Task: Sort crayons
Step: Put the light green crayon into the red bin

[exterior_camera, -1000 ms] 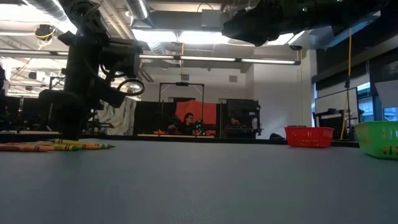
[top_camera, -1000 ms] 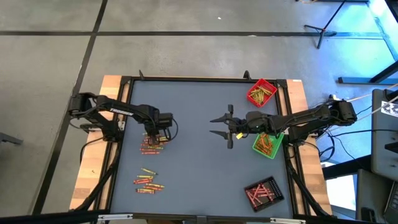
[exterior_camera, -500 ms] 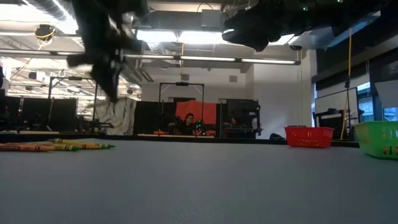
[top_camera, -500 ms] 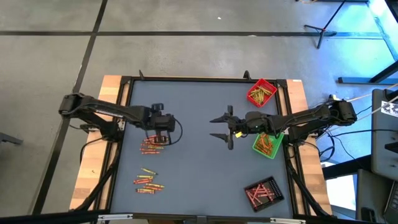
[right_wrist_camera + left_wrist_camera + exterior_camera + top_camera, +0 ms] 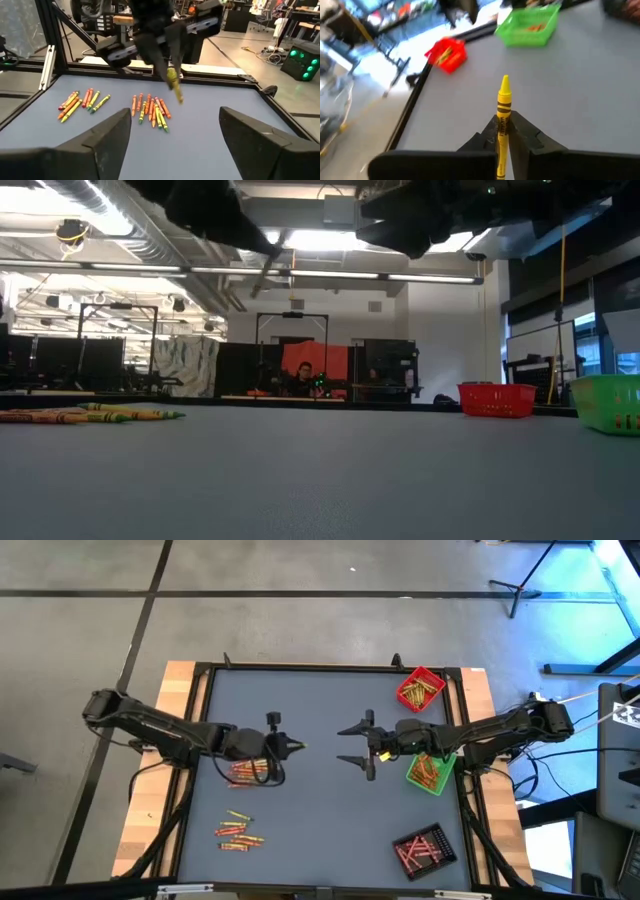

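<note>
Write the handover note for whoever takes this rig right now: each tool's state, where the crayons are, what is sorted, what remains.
Left tool: shut on a yellow crayon, lifted above the table, pointing toward the right arm.
Right tool: open, empty, mid-table, facing the left tool.
Loose crayons: a pile under the left arm and a second pile nearer the front edge.
Done: some crayons lie in the red tray, green tray and black tray.
Left: place the held crayon, then clear both piles.

One yellow crayon [image 5: 503,119] is pinched aloft (tip forward); two loose crayon clusters [image 5: 247,771] apparently lie flat.
</note>
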`<state>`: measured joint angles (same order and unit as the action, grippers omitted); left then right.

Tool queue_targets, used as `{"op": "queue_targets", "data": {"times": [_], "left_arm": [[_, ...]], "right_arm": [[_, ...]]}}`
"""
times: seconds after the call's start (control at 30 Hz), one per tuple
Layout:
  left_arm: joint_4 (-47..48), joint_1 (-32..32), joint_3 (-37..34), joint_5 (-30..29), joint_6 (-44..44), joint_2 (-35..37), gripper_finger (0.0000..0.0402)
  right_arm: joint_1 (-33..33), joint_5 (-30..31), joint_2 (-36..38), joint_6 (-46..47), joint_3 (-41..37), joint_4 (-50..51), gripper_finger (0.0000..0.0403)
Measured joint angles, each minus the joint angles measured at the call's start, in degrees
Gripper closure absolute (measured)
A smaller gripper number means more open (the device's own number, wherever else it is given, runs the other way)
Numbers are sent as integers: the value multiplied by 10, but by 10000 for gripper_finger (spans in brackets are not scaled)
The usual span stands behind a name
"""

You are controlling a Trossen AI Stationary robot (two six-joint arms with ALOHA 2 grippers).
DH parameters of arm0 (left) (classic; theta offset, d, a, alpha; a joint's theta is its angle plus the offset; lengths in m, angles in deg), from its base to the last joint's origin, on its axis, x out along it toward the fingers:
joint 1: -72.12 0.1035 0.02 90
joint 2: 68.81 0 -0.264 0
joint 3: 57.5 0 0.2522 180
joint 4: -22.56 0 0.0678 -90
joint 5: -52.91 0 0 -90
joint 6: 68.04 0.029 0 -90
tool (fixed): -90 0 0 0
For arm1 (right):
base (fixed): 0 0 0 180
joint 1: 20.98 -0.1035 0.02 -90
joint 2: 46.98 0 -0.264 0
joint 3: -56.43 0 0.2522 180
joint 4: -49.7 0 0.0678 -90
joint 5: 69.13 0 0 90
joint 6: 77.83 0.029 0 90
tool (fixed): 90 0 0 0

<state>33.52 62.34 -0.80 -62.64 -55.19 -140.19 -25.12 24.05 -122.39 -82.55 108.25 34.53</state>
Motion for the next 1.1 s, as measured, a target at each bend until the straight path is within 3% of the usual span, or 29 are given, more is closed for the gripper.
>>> {"op": "queue_targets", "data": {"times": [0.2,0.3,0.63,0.87,1.1], "left_arm": [[-241,0,-64,87,41,-17,394],[-287,0,-74,101,44,-15,394],[-317,-7,-94,115,39,-19,394],[-316,-7,-94,115,39,-19,394],[-308,-8,-93,116,39,-19,394]], "right_arm": [[0,0,-35,-16,1,-36,114],[0,1,-64,-20,4,-70,115],[0,-1,-161,-41,65,-106,116],[0,-68,-227,-57,121,-105,116],[-4,-68,-247,-35,159,-104,124]]}}
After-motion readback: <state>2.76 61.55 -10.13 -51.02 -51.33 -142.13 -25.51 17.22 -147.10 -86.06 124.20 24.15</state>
